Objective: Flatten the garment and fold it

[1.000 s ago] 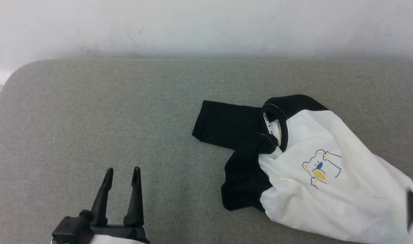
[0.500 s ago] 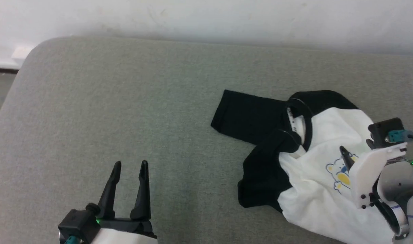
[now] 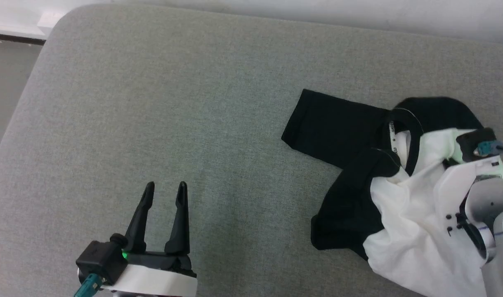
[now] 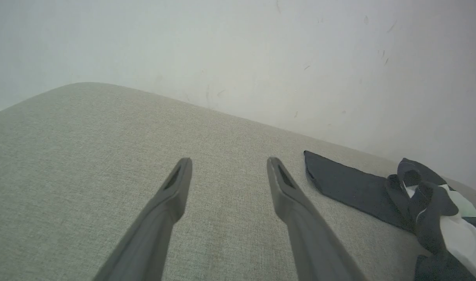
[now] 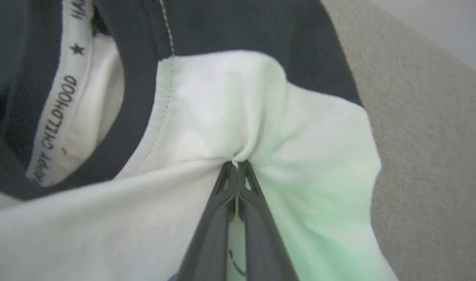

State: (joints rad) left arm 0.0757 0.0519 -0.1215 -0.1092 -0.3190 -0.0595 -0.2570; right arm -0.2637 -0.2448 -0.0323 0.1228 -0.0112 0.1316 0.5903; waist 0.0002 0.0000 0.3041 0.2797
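Observation:
The garment (image 3: 404, 206) lies crumpled at the right of the grey padded surface (image 3: 173, 103), one black sleeve (image 3: 334, 123) spread flat toward the left. My right arm's pale wrist (image 3: 478, 181) sits on top of its white chest, hiding the fingers there. In the right wrist view my right gripper (image 5: 236, 164) is shut on a pinch of the white cloth (image 5: 230, 109) just below the black collar (image 5: 140, 97). My left gripper (image 3: 166, 186) hovers open over bare surface at the lower left, well apart from the garment (image 4: 359, 183). Nothing lies between the fingers of the left gripper (image 4: 229, 162).
The padded surface has a rounded far-left corner (image 3: 65, 16), with floor (image 3: 3, 74) beyond its left edge. A pale wall (image 4: 238, 58) runs close behind the far edge. Bare surface stretches left of the sleeve.
The camera has tilted down and turned. My right arm came in from the right over the garment and its fingers closed on the white cloth near the collar, bunching it. The left gripper stays open.

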